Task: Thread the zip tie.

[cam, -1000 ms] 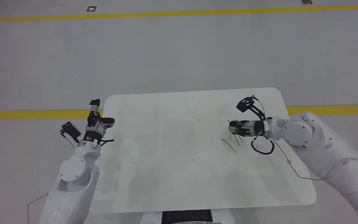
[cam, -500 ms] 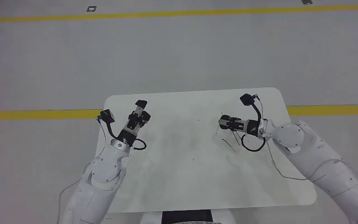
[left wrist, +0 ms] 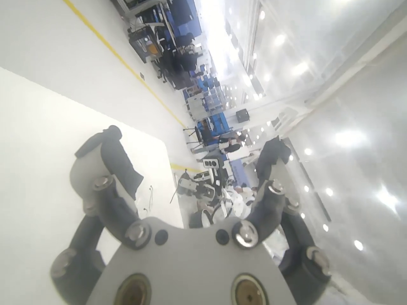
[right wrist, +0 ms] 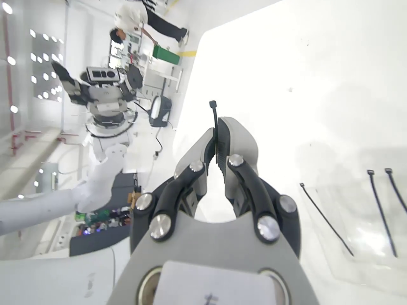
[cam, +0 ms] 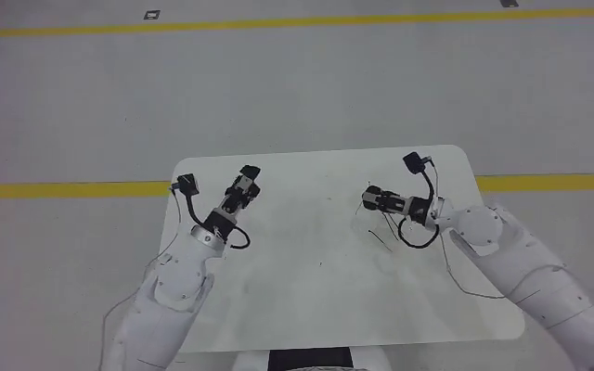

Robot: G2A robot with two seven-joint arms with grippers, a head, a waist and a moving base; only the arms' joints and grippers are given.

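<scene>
A: Item one, right gripper (right wrist: 217, 134)?
B: We log it clamped on a black zip tie (right wrist: 213, 109), head past the tips, above the table (cam: 306, 297), 1 o'clock from centre.
A: Left gripper (left wrist: 190, 142)?
B: Spread wide, holding nothing, 10 o'clock. Spare ties (right wrist: 327, 220) lie flat, 6 o'clock from the right gripper.

Right gripper (right wrist: 217, 141) clamped tight on a black zip tie (right wrist: 215, 118), its head poking out past the fingertips; white table (right wrist: 318, 64) below; three spare zip ties (right wrist: 381, 212) lie nearby, side by side, at a clear plastic sheet (right wrist: 359, 233).
</scene>
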